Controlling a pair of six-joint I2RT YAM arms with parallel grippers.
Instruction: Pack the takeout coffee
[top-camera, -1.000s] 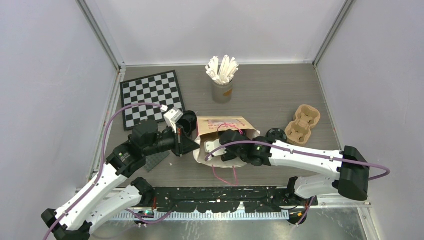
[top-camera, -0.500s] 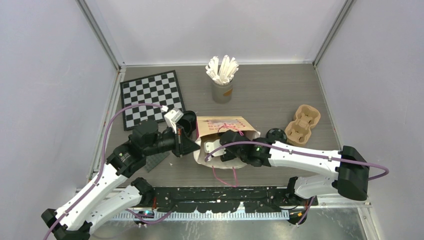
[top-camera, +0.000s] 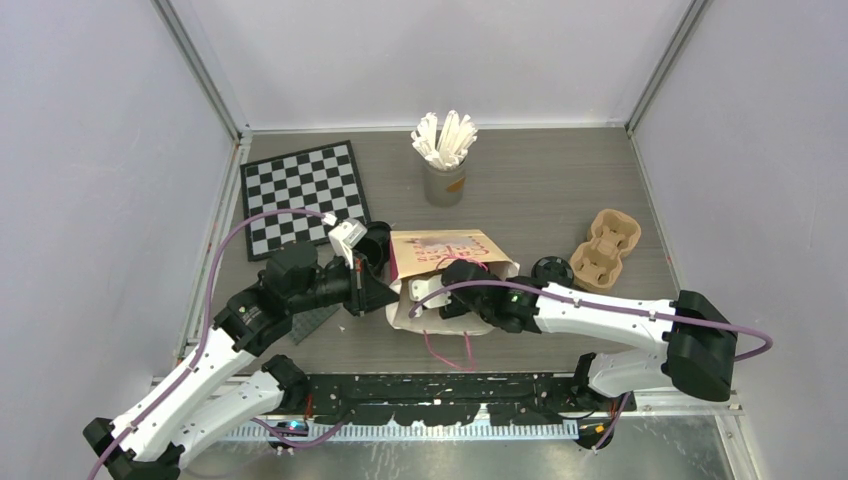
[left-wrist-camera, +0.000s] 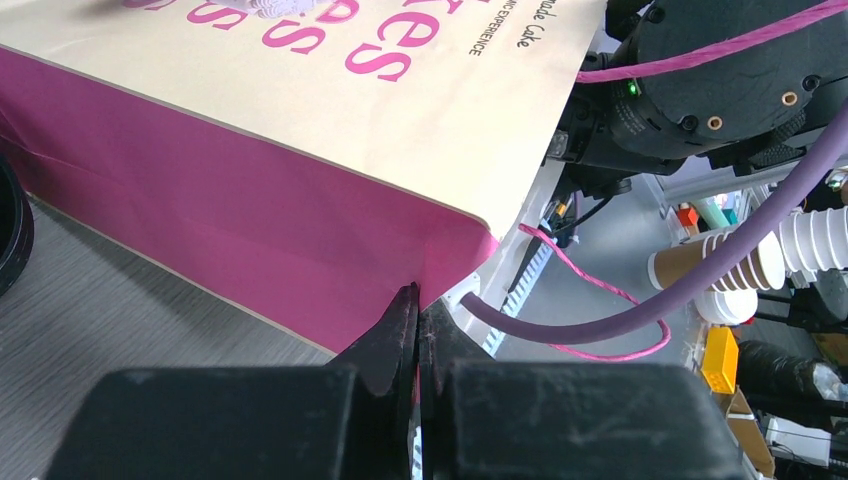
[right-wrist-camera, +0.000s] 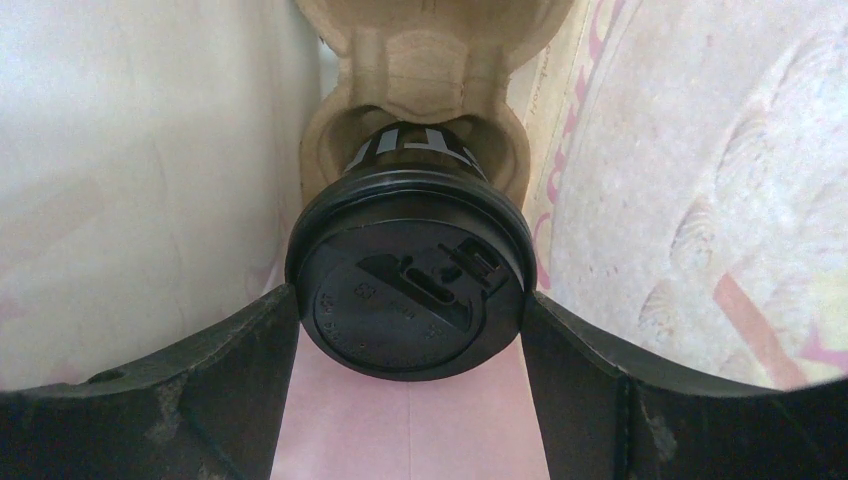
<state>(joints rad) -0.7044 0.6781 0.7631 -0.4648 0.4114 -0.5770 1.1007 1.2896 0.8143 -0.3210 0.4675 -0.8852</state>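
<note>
Top view first: the left gripper is pinching the left lip of the pink bag, and the right arm is reaching into the mouth, so its fingers are hiding inside. A second cup is waiting just beside the bag's left side and a third cup is sitting near its right. An empty pulp carrier is lying further right.

Left wrist cam: the jaws are closing all the way on the bag's pink corner fold, with just a sliver of paper between them. That's a thin bite imo. If the right arm is dragging on the bag while backing out, the paper could be slipping free or tearing, and the mouth flopping shut. The pink string handle is also dangling right there, begging to snag.

Right wrist cam: the coffee cup is sitting deep in the bag, in a socket of the carrier inside the bag. The right gripper is spreading about as wide as the lid, and its fingers are hugging the rim on both sides, so it looks like it's holding the cup. Pulling back without letting go could be popping the lid or yanking the cup out. Opening wide could be shoving the bag walls, which are crowding in close.
</note>
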